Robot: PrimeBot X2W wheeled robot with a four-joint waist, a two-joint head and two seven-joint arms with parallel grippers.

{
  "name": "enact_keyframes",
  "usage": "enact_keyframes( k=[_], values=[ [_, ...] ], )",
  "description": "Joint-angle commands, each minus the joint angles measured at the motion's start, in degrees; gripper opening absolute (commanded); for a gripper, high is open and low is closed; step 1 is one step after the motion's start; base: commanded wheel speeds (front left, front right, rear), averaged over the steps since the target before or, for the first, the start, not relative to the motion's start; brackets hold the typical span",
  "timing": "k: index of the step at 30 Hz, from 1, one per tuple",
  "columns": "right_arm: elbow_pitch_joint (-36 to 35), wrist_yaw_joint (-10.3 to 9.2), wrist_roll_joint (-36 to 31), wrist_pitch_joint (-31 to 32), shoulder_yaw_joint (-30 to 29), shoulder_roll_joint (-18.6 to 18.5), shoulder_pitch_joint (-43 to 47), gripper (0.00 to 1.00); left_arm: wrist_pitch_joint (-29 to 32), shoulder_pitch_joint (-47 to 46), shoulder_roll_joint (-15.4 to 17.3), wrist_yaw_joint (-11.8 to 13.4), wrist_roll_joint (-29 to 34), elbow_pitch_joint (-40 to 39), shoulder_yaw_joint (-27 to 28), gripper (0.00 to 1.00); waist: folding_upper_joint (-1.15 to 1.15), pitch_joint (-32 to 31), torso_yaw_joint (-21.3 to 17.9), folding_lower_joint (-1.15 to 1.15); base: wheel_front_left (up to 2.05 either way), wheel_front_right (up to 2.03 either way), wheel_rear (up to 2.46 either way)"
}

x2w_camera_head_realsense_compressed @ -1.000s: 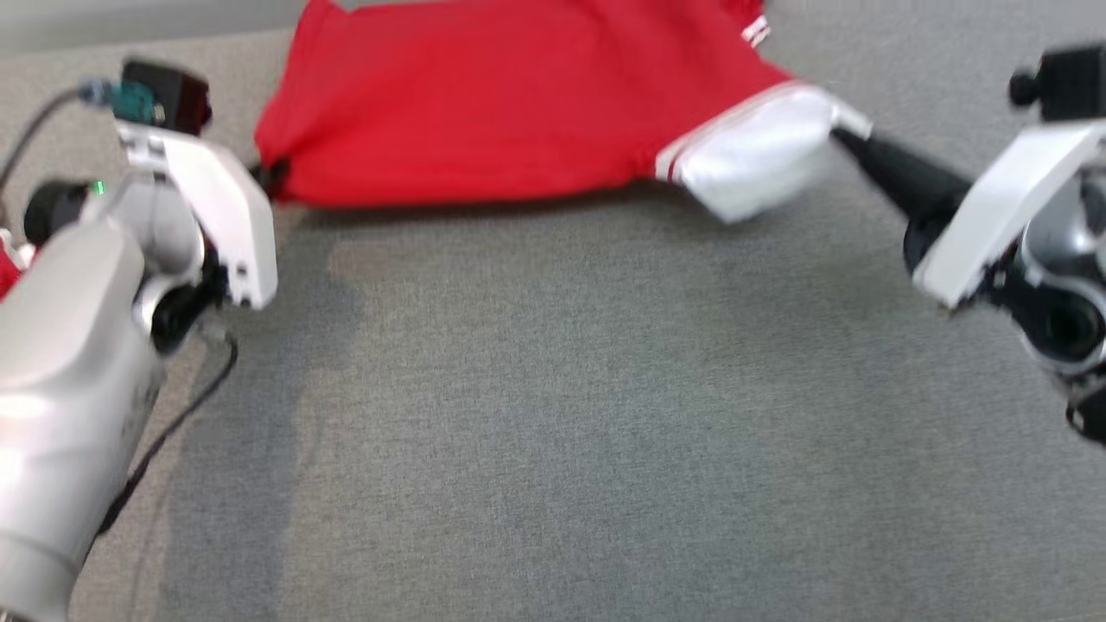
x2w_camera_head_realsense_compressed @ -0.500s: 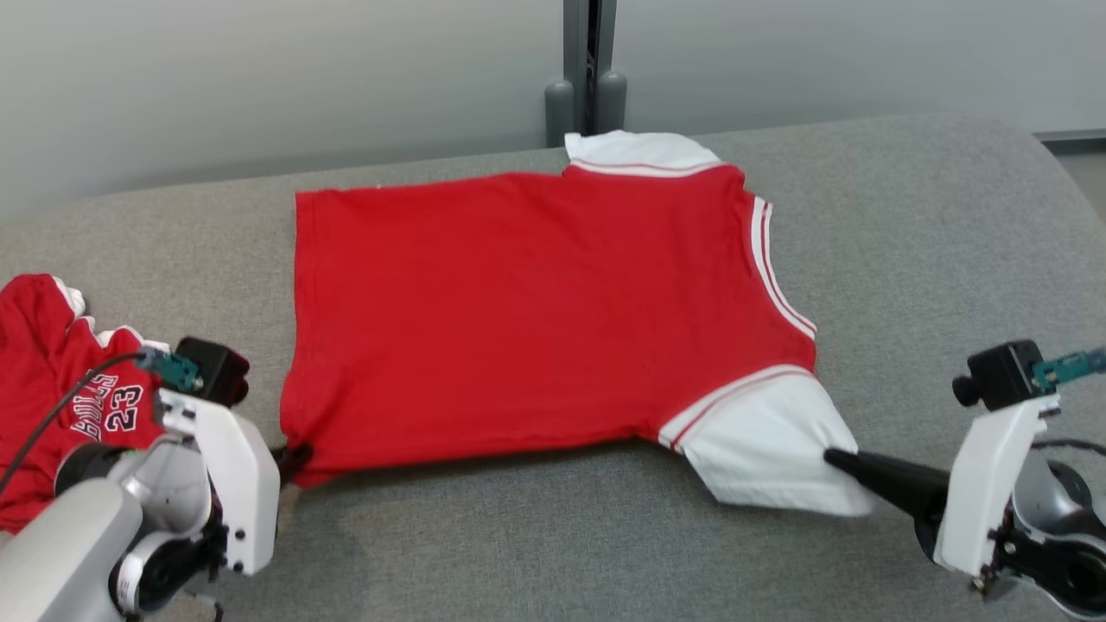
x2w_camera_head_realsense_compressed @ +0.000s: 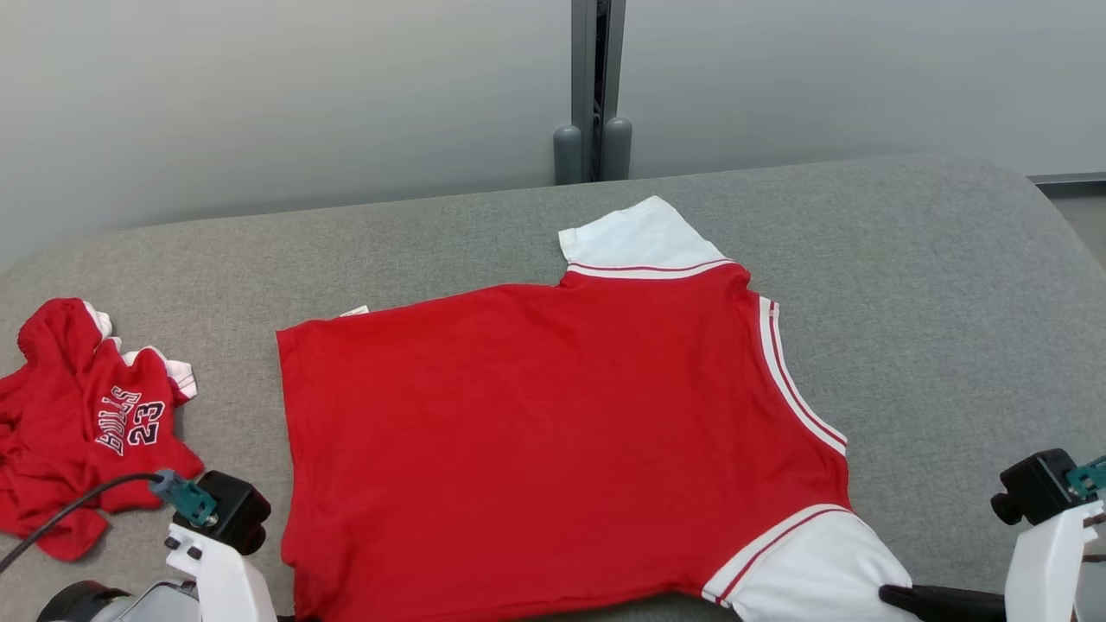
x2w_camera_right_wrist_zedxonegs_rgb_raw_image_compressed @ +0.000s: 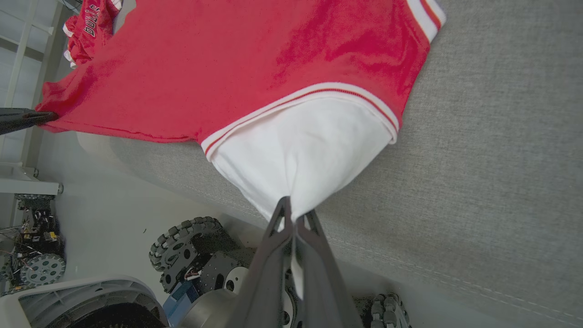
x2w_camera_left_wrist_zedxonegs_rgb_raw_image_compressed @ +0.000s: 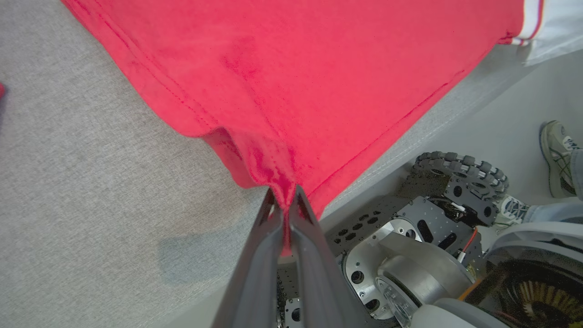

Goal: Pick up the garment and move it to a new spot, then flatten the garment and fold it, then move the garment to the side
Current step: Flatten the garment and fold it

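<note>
The garment [x2w_camera_head_realsense_compressed: 553, 441] is a red shirt with white sleeves, spread back-up on the grey padded table [x2w_camera_head_realsense_compressed: 950, 302]. Its near edge is held up just short of the table's front edge. My left gripper [x2w_camera_left_wrist_zedxonegs_rgb_raw_image_compressed: 284, 202] is shut on the bunched red hem corner [x2w_camera_left_wrist_zedxonegs_rgb_raw_image_compressed: 273, 173] at the garment's near left. My right gripper [x2w_camera_right_wrist_zedxonegs_rgb_raw_image_compressed: 295, 214] is shut on the tip of the near white sleeve [x2w_camera_right_wrist_zedxonegs_rgb_raw_image_compressed: 300, 155]. In the head view the right gripper [x2w_camera_head_realsense_compressed: 903, 596] reaches in from the lower right to that sleeve [x2w_camera_head_realsense_compressed: 812, 570]. The left gripper [x2w_camera_right_wrist_zedxonegs_rgb_raw_image_compressed: 43, 117] also shows at the far left of the right wrist view.
A second red garment [x2w_camera_head_realsense_compressed: 86, 423] printed "BULLS 23" lies crumpled at the table's left. A grey wall with a dark post [x2w_camera_head_realsense_compressed: 592, 86] stands behind the table. Below the front edge are my wheeled base [x2w_camera_left_wrist_zedxonegs_rgb_raw_image_compressed: 432, 237] and a person's shoes [x2w_camera_left_wrist_zedxonegs_rgb_raw_image_compressed: 558, 150].
The head camera has tilted up, so the whole picture has shifted down. The garment still lies spread on the table, with its near corners held up. Both grippers keep their hold.
</note>
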Motion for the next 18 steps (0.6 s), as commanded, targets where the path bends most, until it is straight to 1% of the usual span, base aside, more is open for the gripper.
enact_keyframes(
  k=[1,5,8,9,13,18],
  values=[
    [-0.5,0.01,-1.2,1.6,-1.2,0.8,0.8,0.0,0.5,0.6,0.8,0.6,-0.6,-0.3,0.7,0.0,0.0,0.2,-0.1,0.0,0.0,0.0,0.0],
    [-2.3,0.01,-5.3,9.0,-6.4,5.5,0.0,0.0,3.7,-0.2,1.8,1.6,-3.7,-1.0,1.4,0.0,0.0,1.3,-0.5,0.0,0.0,0.0,0.0],
    [-2.7,0.01,-8.4,15.4,-10.1,9.7,-2.6,0.0,6.8,-3.5,2.1,1.3,-4.8,0.5,2.1,0.0,0.0,2.6,-0.5,0.0,0.0,0.0,0.0],
    [-2.1,0.01,-10.1,19.5,-12.4,12.9,-4.8,0.0,9.8,-6.2,1.7,0.7,-5.5,2.0,2.0,0.0,0.0,3.8,-0.5,0.0,0.0,0.0,0.0],
    [0.1,0.01,-13.9,27.1,-16.7,18.9,-10.6,0.0,16.8,-14.0,-0.5,-0.4,-6.1,6.6,1.4,0.0,0.0,6.2,-0.3,0.0,0.0,0.0,0.0],
    [3.4,0.01,-18.9,33.7,-21.5,25.3,-18.2,0.0,23.5,-23.8,-5.1,-1.9,-6.2,14.1,0.4,0.0,0.0,9.2,-0.1,0.0,0.0,0.0,0.0]
  ],
)
